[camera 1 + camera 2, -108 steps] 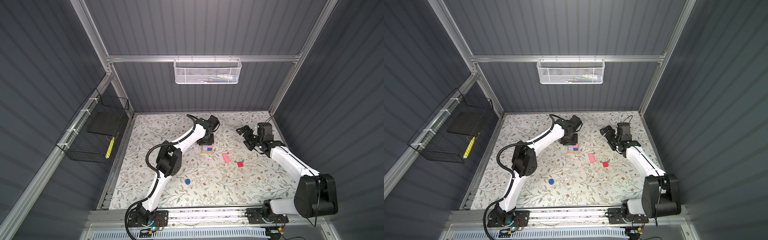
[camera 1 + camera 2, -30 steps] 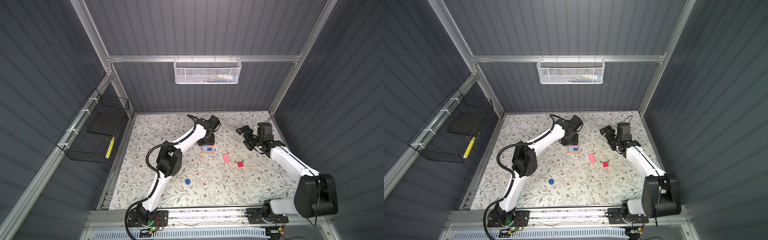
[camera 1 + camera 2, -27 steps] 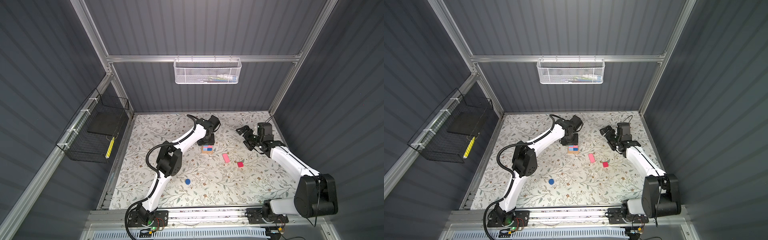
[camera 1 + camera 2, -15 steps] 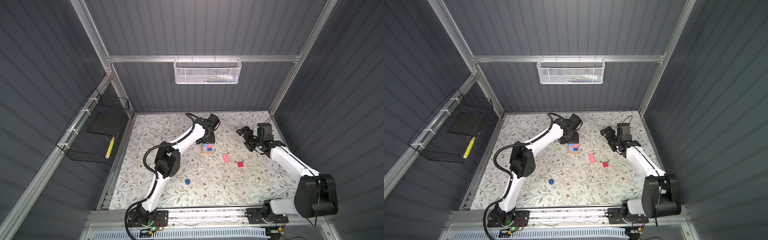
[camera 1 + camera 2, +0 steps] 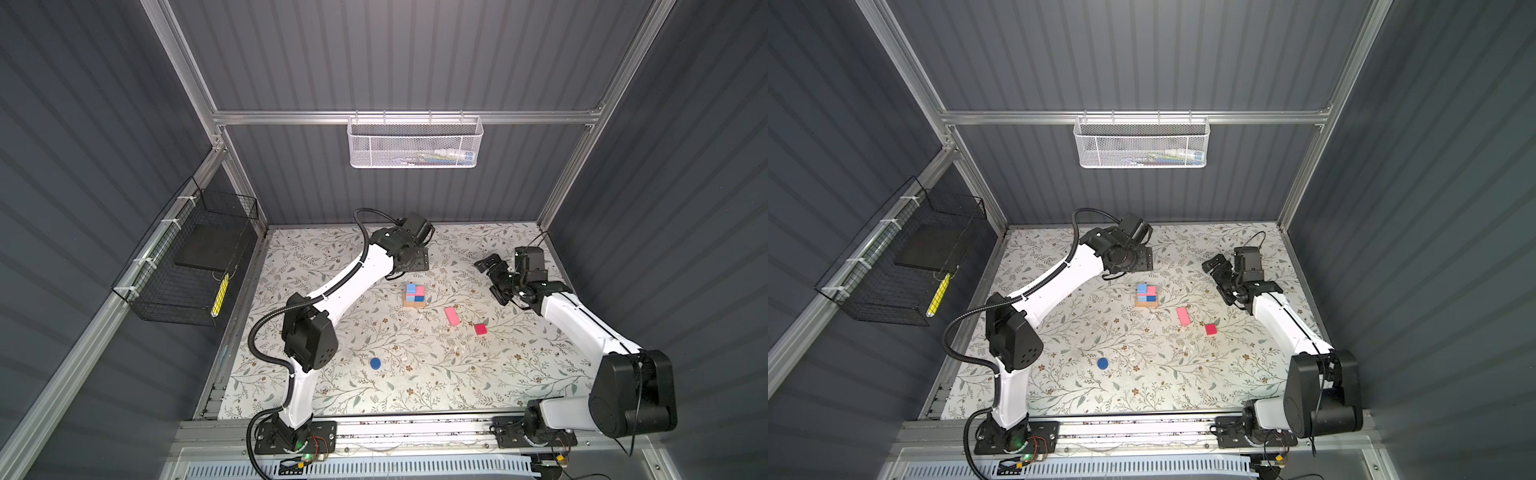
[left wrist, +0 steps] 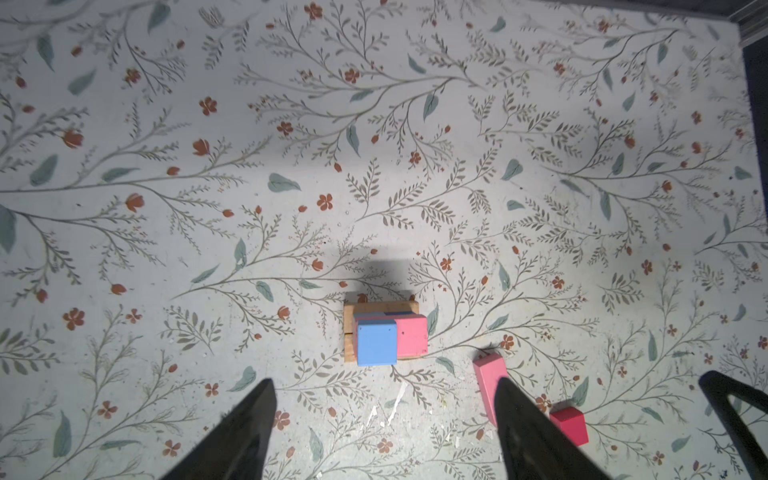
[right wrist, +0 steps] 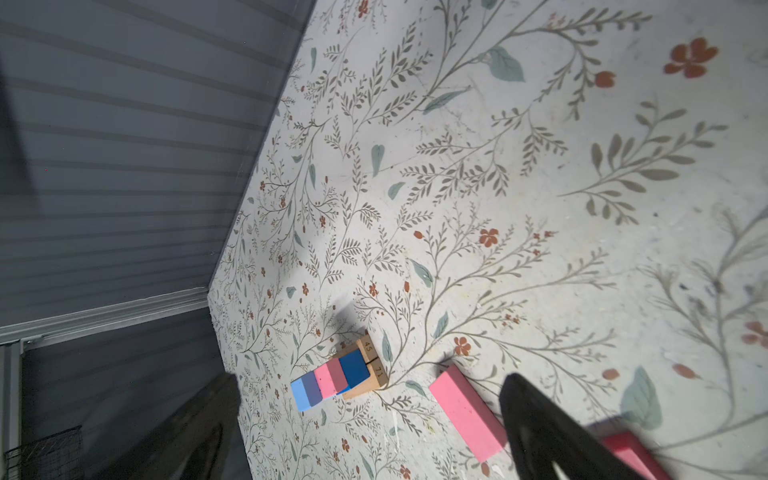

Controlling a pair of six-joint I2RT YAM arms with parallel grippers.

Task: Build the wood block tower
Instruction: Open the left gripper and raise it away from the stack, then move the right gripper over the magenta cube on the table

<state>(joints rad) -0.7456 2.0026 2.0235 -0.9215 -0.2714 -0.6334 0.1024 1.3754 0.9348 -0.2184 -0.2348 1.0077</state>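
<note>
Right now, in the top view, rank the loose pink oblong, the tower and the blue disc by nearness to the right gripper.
From the right gripper:
1. pink oblong, close beside it
2. tower, mid-table
3. blue disc, farthest, on the left side

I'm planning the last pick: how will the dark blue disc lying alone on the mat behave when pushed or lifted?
The disc lies flat, so it would probably slide, not roll. Its low round edge likely offers little to grip. It looks small and rigid, probably light.
</note>
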